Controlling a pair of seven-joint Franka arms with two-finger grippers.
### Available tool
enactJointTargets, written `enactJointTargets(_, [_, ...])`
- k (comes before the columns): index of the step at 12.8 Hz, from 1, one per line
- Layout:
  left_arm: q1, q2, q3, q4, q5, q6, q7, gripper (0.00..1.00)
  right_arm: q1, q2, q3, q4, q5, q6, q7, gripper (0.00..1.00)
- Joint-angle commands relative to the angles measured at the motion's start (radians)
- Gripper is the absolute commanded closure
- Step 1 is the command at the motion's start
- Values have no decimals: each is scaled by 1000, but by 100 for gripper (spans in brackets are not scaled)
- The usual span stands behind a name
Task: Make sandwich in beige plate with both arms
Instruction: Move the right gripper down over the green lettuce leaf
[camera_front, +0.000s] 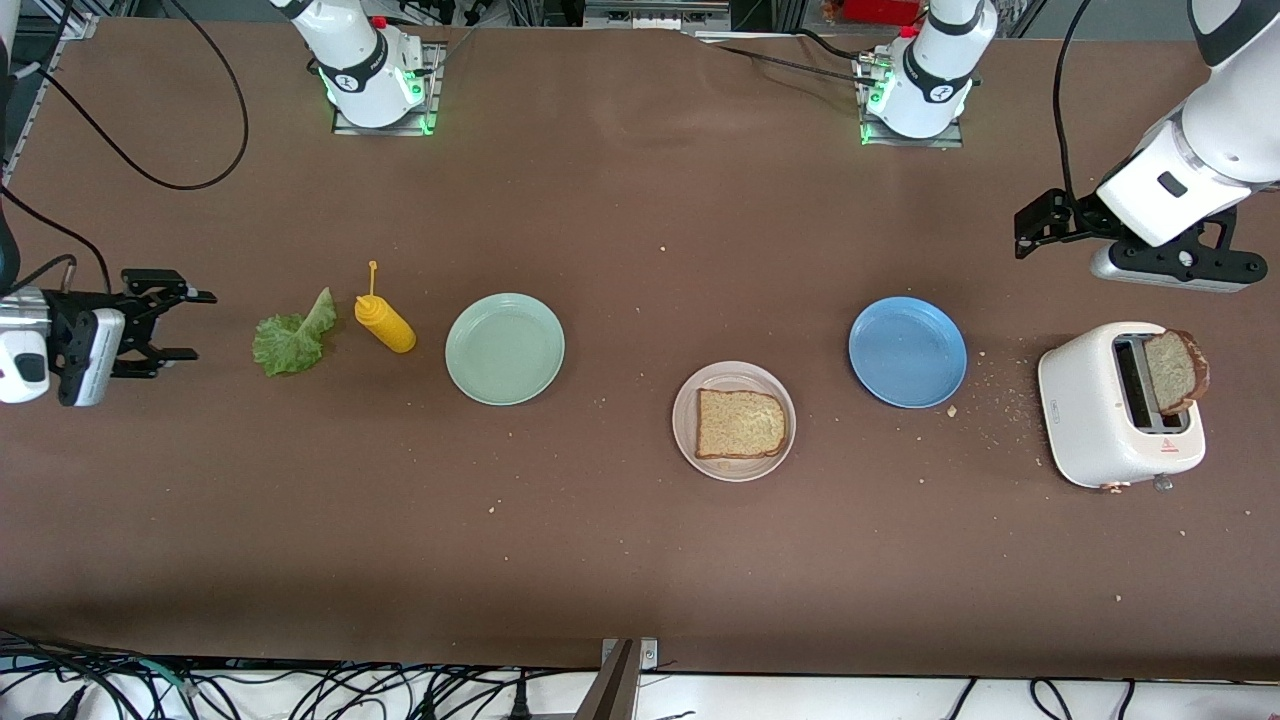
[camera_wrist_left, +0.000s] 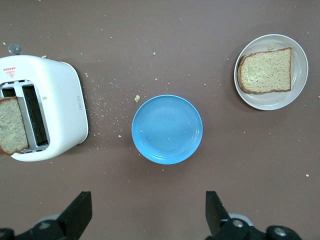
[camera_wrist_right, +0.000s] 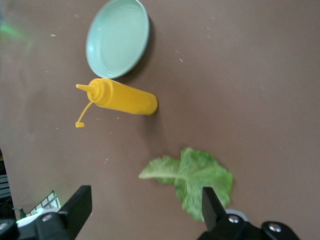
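The beige plate (camera_front: 685, 440) (camera_wrist_left: 300, 65) lies mid-table with one slice of brown bread (camera_front: 738, 424) (camera_wrist_left: 265, 71) flat on it. A second slice (camera_front: 1173, 372) (camera_wrist_left: 11, 125) stands up out of the white toaster (camera_front: 1095, 420) (camera_wrist_left: 60, 100) at the left arm's end. A green lettuce leaf (camera_front: 292, 340) (camera_wrist_right: 197, 175) lies on the table toward the right arm's end. My right gripper (camera_front: 185, 324) (camera_wrist_right: 145, 195) hovers open and empty beside the leaf. Over bare table near the toaster and the blue plate, my left gripper (camera_front: 1022, 235) (camera_wrist_left: 147, 200) hangs open, holding nothing.
A yellow squeeze bottle (camera_front: 385, 322) (camera_wrist_right: 125, 97) stands upright between the lettuce and a pale green plate (camera_front: 505, 349) (camera_wrist_right: 117, 37). The blue plate (camera_front: 907, 352) (camera_wrist_left: 167, 129) sits between the beige plate and the toaster. Crumbs are scattered around the toaster.
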Motion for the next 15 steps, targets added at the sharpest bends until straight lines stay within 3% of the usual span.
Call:
enactJointTargets(1, [2, 6, -4, 25, 20, -23, 1, 0, 57, -92, 5, -11, -157, 16, 294, 2])
enactJointTargets(4, [2, 6, -4, 25, 20, -23, 1, 0, 103, -92, 5, -31, -276, 65, 613, 1])
enactJointTargets(7, [2, 6, -4, 25, 20, -23, 1, 0, 158, -94, 7, -111, -330, 165, 846, 1])
enactJointTargets(15, [2, 6, -4, 25, 20, -23, 1, 0, 209, -143, 32, -556, -334, 646, 1091, 1])
